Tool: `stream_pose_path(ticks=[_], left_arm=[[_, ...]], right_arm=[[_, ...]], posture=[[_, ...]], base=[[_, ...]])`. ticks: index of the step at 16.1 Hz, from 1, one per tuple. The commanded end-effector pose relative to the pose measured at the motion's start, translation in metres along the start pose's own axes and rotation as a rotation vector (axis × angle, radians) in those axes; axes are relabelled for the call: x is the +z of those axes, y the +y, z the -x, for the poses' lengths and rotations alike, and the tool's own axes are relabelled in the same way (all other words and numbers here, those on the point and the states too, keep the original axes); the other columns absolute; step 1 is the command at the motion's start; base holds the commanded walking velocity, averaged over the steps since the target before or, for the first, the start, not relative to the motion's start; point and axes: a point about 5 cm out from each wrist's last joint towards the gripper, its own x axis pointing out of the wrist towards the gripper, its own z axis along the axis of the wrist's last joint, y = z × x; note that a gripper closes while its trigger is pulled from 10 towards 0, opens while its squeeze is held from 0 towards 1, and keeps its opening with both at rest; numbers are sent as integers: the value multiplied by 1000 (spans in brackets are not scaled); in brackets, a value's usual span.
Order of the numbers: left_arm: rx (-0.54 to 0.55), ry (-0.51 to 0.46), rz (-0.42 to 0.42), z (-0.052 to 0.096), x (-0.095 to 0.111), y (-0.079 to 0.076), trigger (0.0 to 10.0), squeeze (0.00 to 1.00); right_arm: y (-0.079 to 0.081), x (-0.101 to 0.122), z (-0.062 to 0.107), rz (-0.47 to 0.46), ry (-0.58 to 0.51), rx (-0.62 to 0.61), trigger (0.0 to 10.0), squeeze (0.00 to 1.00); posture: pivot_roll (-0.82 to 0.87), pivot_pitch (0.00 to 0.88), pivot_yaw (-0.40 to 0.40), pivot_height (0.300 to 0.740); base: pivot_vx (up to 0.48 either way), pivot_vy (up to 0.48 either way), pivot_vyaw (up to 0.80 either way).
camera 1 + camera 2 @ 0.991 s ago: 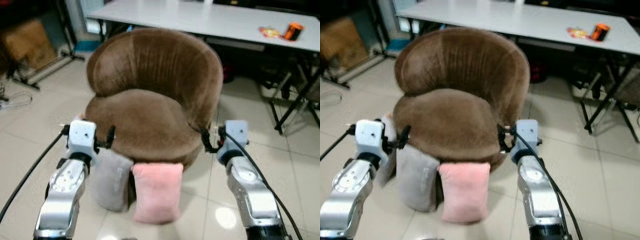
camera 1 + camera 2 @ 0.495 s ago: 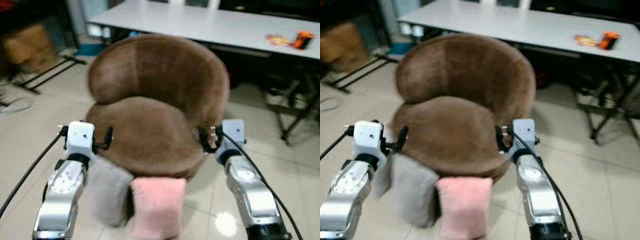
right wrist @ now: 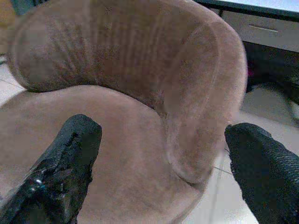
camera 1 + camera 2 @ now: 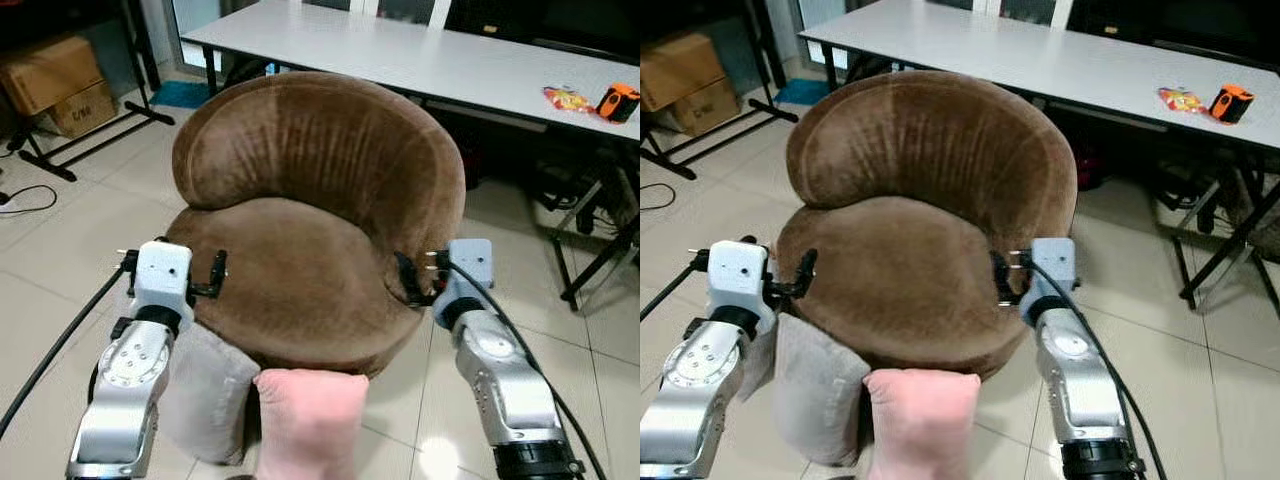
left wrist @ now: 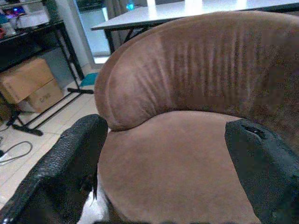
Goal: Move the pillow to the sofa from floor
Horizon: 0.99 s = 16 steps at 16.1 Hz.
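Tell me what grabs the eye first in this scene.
The big brown sofa chair dominates the middle, flanked by the open left gripper and right gripper. On the floor at its front stand a pink pillow and a grey pillow, side by side.

Head eyes look down; wrist views close, perhaps level; all share sofa (image 4: 310, 220).

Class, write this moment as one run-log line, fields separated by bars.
pink pillow on floor against sofa | grey pillow beside it | left pincer open, empty | right pincer open, empty | pick-up not begun
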Motion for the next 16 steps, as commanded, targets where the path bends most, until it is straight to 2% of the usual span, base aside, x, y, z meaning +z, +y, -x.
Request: stream_pose_path(ticks=[1,6,11,16], left_arm=[[-23,-2,-1,-1,1,-5,10000,0],[-19,3,-40,1,-2,1,10000,0],[5,-12,-41,2,-1,5,10000,0],[18,-15,-25,2,0,5,10000,0]], right_arm=[[-8,-2,3,-13,9,-27,10000,0],[-4,-4,4,-10,16,-4,10000,0],[-4,-7,3,9,24,-12,10000,0],[-4,-3,0,62,14,-10,10000,0]], posture=[[-27,0,-32,710],[-28,0,-27,660],[-24,0,-29,615],[-23,0,-42,595]], base=[[0,0,0],[0,0,0],[0,0,0],[0,0,0]])
